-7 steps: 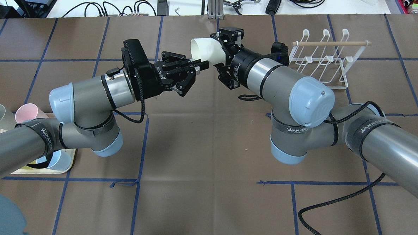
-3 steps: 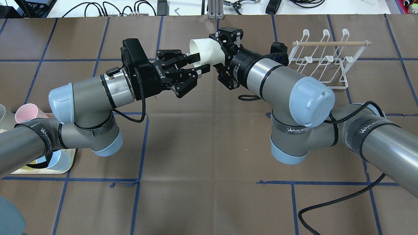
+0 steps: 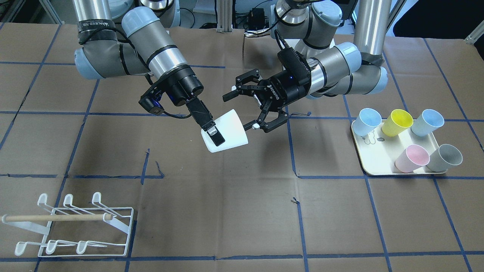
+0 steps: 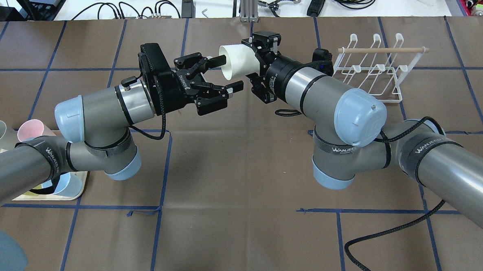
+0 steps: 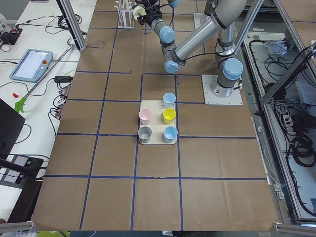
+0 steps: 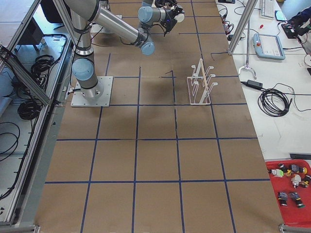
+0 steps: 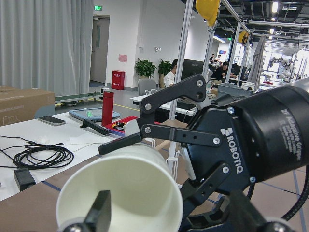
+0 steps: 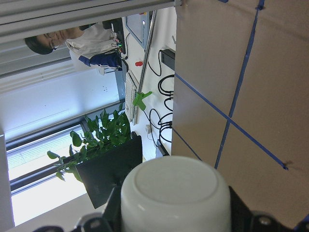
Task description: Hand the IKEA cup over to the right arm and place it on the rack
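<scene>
The white IKEA cup [image 4: 237, 62] hangs on its side above the table, its mouth toward my left arm. My right gripper [image 4: 251, 60] is shut on the cup's base end; from the front, one black finger [image 3: 212, 133] lies pressed on the cup [image 3: 228, 131]. My left gripper [image 4: 229, 73] is open at the cup's mouth, its fingers spread to either side of the rim wall and apart from it. The left wrist view shows the cup's mouth [image 7: 120, 193] close up. The white wire rack [image 4: 374, 70] stands behind the right arm.
A cream tray [image 3: 378, 170] holds several coloured cups at the left arm's side. Brown paper with blue tape lines covers the table. Cables and power bricks [image 4: 165, 6] lie along the far edge. A black cable [image 4: 367, 247] trails beside the right arm.
My left gripper, pinched on the cup's rim a second ago, has opened wide and let go. The right gripper and cup have stayed in place.
</scene>
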Tool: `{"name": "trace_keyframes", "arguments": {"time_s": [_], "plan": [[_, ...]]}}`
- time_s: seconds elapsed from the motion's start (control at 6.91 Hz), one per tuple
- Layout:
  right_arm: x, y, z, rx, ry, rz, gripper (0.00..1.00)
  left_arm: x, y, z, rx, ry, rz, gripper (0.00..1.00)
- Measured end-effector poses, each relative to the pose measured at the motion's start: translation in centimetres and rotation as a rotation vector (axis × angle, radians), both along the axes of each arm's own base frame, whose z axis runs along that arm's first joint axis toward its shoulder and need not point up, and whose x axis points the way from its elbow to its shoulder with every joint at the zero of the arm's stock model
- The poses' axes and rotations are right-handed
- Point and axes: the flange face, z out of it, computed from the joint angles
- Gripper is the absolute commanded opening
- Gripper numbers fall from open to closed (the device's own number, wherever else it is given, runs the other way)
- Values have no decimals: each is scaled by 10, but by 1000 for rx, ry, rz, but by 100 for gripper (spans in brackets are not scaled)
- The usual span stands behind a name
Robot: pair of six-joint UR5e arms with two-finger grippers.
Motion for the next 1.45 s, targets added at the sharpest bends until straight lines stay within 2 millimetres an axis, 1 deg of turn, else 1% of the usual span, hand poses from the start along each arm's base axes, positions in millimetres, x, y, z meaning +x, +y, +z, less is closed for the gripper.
{"name": "trace_keyframes", "arguments": {"time_s": [0.14,0.29,0.43,0.58,0.72,0.87,1.01,1.16,1.3,1.45], "plan": [[0,0,0,0,0,0,36,4,-1,0,1,2,7,99],[0,0,0,-2,1,0,33,13,-5,0,3,3,24,99],[-1,-2,1,-6,3,-1,30,31,-11,0,4,5,58,99],[-5,-7,5,-24,15,-3,30,53,-18,1,5,7,101,99],[-16,-17,10,-61,49,-9,30,72,-24,0,9,8,140,99],[-34,-28,14,-114,111,-18,30,84,-29,0,16,6,171,99],[-57,-40,18,-178,198,-26,26,94,-38,1,42,-5,225,99],[-76,-50,23,-242,287,-25,26,104,-55,4,84,-31,309,99],[-93,-59,28,-322,415,-13,26,114,-77,10,140,-69,407,99],[-110,-67,31,-405,583,7,25,122,-101,17,215,-123,510,99]]}}
